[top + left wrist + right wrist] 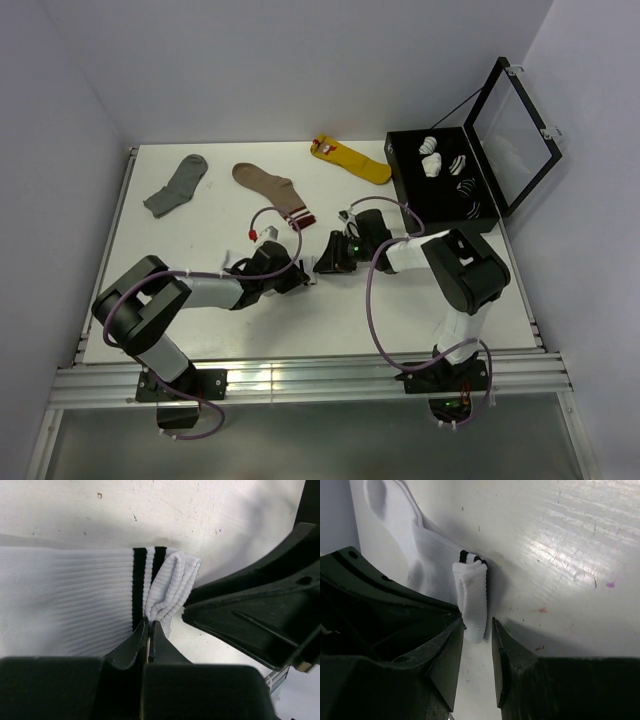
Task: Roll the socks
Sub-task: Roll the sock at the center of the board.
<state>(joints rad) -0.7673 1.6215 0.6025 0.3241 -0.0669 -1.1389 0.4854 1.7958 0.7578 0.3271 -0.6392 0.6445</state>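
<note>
The socks [65, 610] lie flat on the white table, ribbed white fabric with two dark stripes [146, 575] near the cuff. The cuff end is folded into a small thick wad [172, 587], which also shows in the right wrist view [471, 600]. My left gripper [150, 626] is shut, pinching the fabric at the base of that wad. My right gripper [477, 630] is open, and the wad's end sits just ahead of its fingertips. In the top view both grippers [300, 268] [330, 260] meet nose to nose mid-table and hide the socks.
A black box [400, 185] with several rolled socks stands at the back right, its lid [515, 125] raised. A grey sock [178, 185], a brown striped-cuff sock [270, 187] and a yellow sock [352, 160] lie along the back of the table.
</note>
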